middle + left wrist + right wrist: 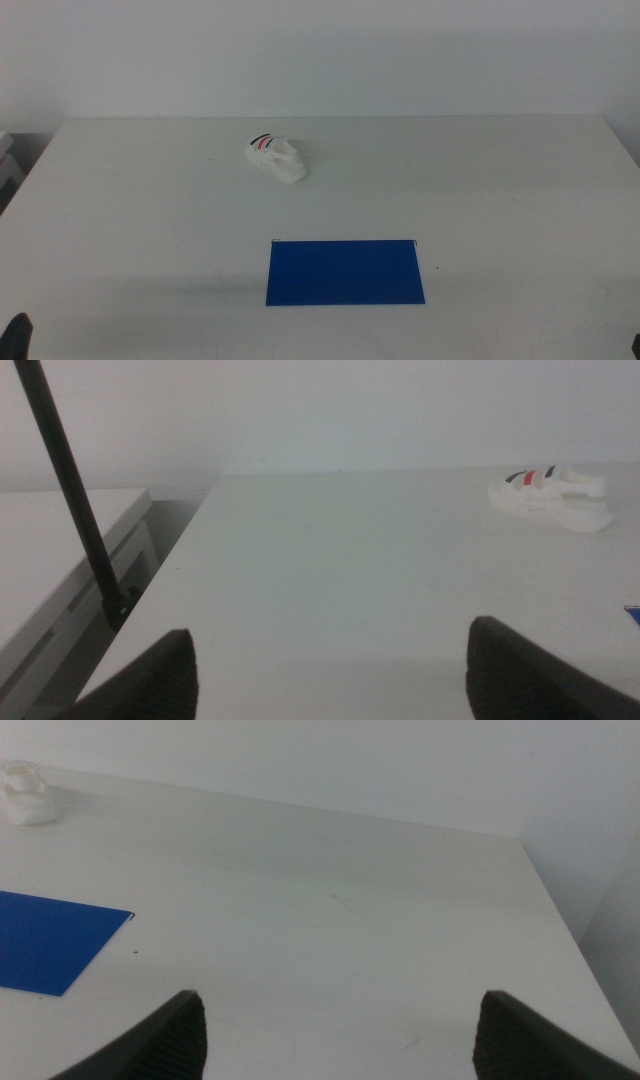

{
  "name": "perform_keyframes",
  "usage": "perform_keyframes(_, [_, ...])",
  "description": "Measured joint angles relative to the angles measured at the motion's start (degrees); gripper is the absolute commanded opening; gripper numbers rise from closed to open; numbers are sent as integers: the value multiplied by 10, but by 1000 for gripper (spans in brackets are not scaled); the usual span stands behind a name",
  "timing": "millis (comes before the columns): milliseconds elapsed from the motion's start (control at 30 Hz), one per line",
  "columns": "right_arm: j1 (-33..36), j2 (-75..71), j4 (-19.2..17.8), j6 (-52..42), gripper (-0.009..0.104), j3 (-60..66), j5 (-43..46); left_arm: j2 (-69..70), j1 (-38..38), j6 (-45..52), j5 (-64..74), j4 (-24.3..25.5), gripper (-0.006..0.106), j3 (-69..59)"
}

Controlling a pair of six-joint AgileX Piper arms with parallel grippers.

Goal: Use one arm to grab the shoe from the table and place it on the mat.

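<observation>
Middle view looks down on a wide white table (pixel 150 220), and the shoe (pixel 276 158) lies toward its far side, a little left of centre, resting on its sole with the black and red straps at the end nearer the wall. It lies angled, its other end pointing toward the near right. Nearer to where I stand lies the blue mat (pixel 345 272), flat on the table, well apart from the shoe and slightly to its right. Nothing touches either one.

Neither arm reaches far over the table. Only a dark sliver of the left gripper (pixel 18 335) shows at the bottom left corner of that view.

From the left wrist view, the left gripper (pixel 330 670) hangs over the near left part of the table with its two dark jaws spread wide and nothing between them. The shoe (pixel 552 498) sits far ahead of it, and a thin black pole (pixel 75 500) stands beside the table's edge, next to a lower white shelf (pixel 60 560).

From the right wrist view, the right gripper (pixel 335 1035) waits over the near right part of the table, jaws likewise parted and bare. A corner of the mat (pixel 50 940) shows ahead of it, and beyond that, only part of the shoe (pixel 27 795) shows.
</observation>
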State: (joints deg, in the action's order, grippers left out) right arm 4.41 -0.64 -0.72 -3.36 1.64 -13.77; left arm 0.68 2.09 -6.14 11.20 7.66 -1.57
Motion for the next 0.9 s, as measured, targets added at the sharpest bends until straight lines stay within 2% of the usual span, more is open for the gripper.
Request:
perform_keyframes(167, [0,0,0,0,78,0,0,-45,-6,0,6,0,91,56])
perform_keyframes(433, [0,0,0,0,78,0,0,-222,-48,0,34,0,91,231])
perform_keyframes(600, [0,0,0,0,78,0,0,-353,-81,0,95,-1,91,366])
perform_keyframes(900, [0,0,0,0,78,0,0,-526,-85,-6,247,-30,91,586])
